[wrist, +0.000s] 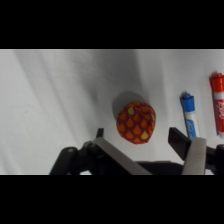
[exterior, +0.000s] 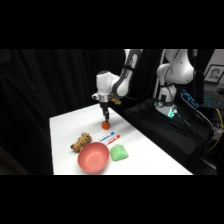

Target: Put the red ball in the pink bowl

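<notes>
The red ball [wrist: 136, 122] is small and red-orange with a yellow scale pattern, and it rests on the white table. My gripper [wrist: 138, 135] is open, with one finger [wrist: 100, 135] to the ball's left and the other [wrist: 177, 137] to its right, neither touching it. In the side view the gripper [exterior: 105, 118] hangs just above the ball [exterior: 105, 124] near the table's far middle. The pink bowl [exterior: 93, 156] stands at the near edge, well in front of the ball, and holds nothing.
A blue marker [wrist: 189, 116] and a red marker [wrist: 218, 102] lie just in front of the ball. A green block [exterior: 118, 152] sits right of the bowl, and a brown stuffed toy [exterior: 81, 142] lies behind the bowl's left side.
</notes>
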Controlling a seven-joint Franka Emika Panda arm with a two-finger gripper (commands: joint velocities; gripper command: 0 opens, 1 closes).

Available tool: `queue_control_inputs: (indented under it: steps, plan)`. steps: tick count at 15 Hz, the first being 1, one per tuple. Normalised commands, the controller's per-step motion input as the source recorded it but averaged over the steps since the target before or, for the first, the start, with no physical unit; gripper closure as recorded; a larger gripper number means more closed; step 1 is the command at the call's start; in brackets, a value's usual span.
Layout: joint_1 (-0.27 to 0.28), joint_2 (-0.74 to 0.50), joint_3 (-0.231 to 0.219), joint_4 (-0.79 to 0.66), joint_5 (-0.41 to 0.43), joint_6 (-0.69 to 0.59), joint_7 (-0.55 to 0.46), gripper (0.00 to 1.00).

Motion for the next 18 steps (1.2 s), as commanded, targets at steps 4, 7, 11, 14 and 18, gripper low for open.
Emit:
queue_control_inputs:
  steps: [4, 7, 11, 14, 18]
  plan:
    - [-0.136, 0.12, 0.148, 0.03, 0.227, 0.20, -0.14, 0.00]
    - [-0.098, 0.14, 0.098, 0.08, 0.130, 0.22, -0.09, 0.00]
    - [-0.107, 0.15, 0.095, 0.12, 0.110, 0.21, -0.07, 0.00]
    - [-0.118, 0.11, 0.113, 0.11, 0.110, 0.16, -0.05, 0.26]
    - [-0.120, 0.04, 0.112, 0.09, 0.106, 0.03, -0.07, 0.59]
